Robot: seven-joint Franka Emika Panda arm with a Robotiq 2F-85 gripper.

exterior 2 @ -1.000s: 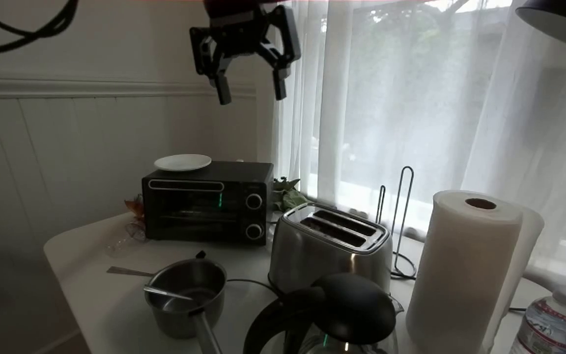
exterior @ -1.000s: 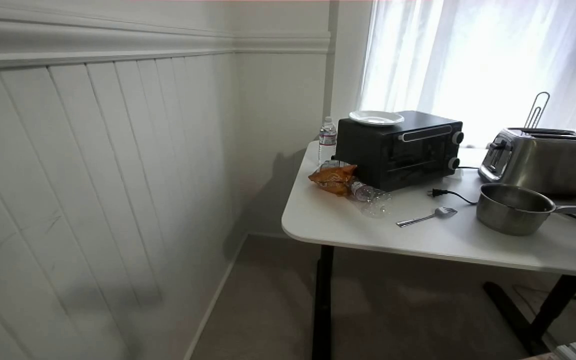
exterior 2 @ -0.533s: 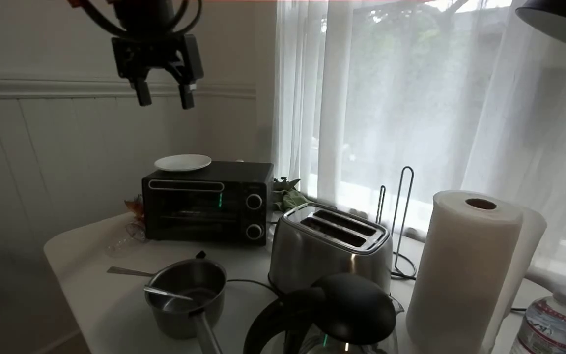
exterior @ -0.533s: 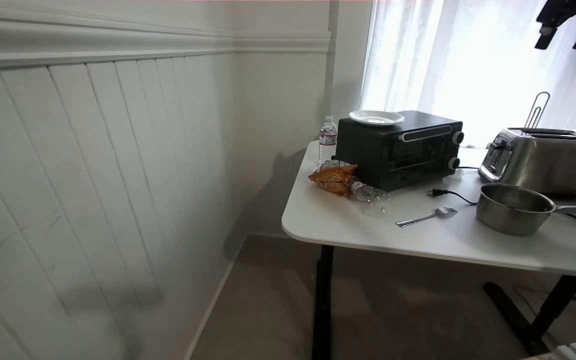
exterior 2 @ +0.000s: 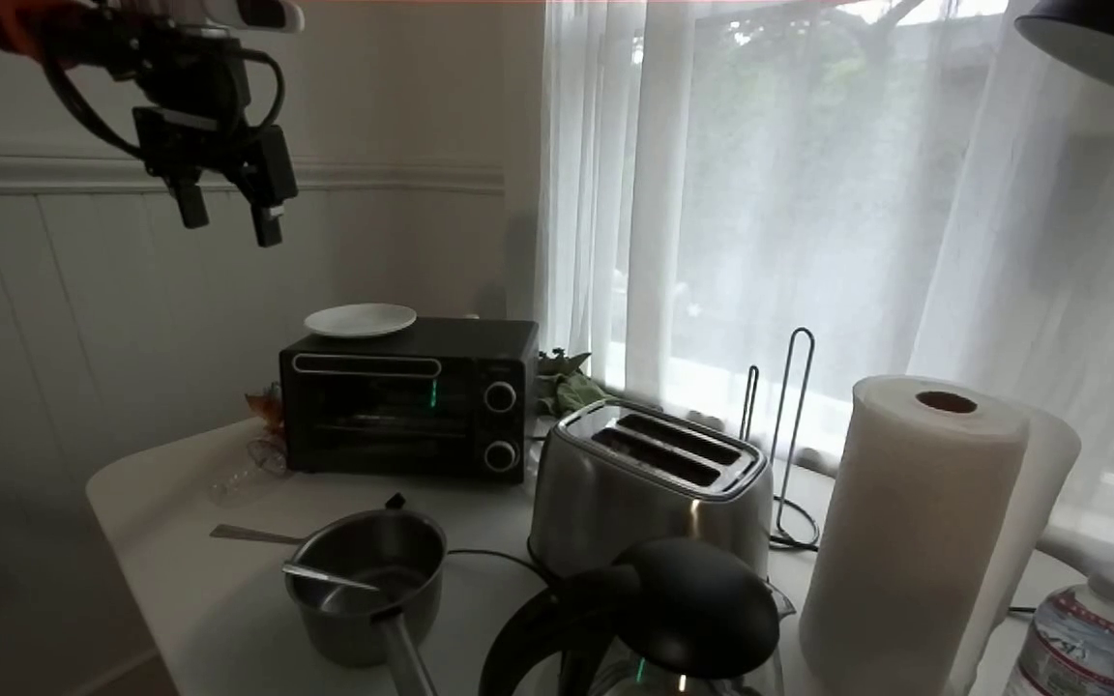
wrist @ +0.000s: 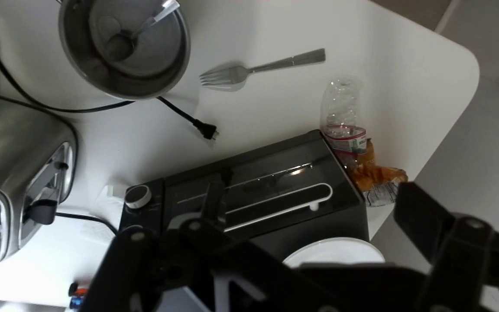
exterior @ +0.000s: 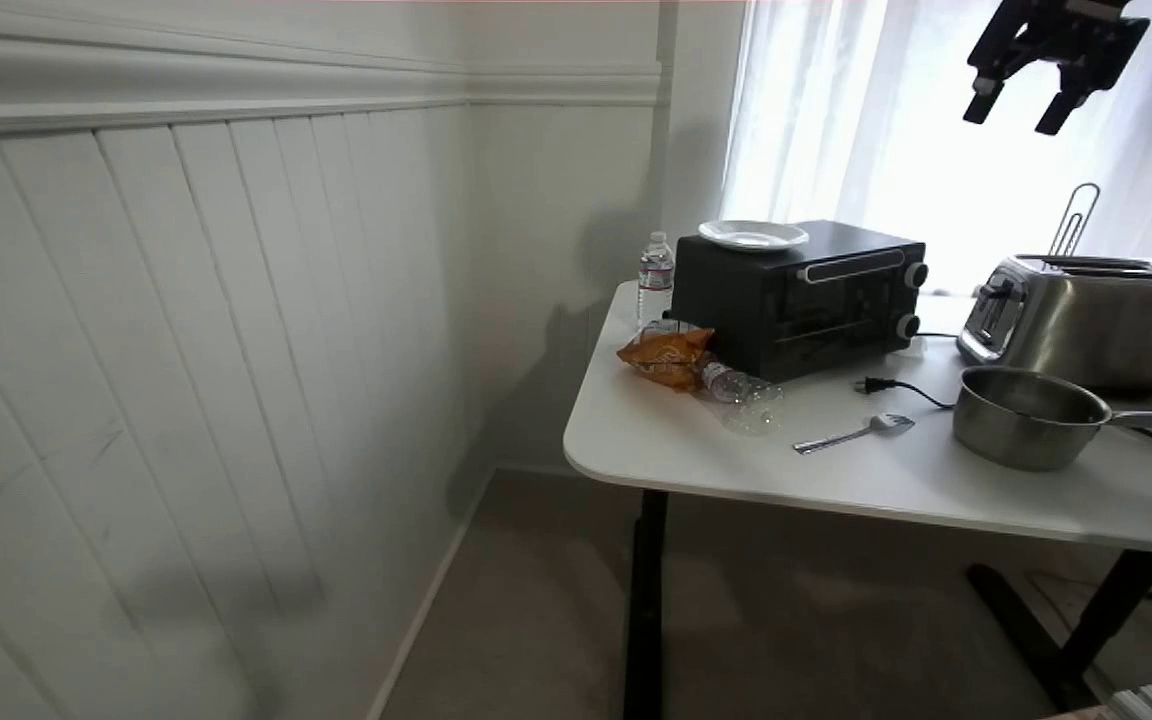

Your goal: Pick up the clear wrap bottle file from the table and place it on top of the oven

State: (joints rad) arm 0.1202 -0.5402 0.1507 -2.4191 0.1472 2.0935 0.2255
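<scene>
The tool, spread and empty, hangs above the level of the oven; the clear bottle lies on the desk beside the oven's knobless end, probably best pinched across the part projecting past the oven's front.
</scene>
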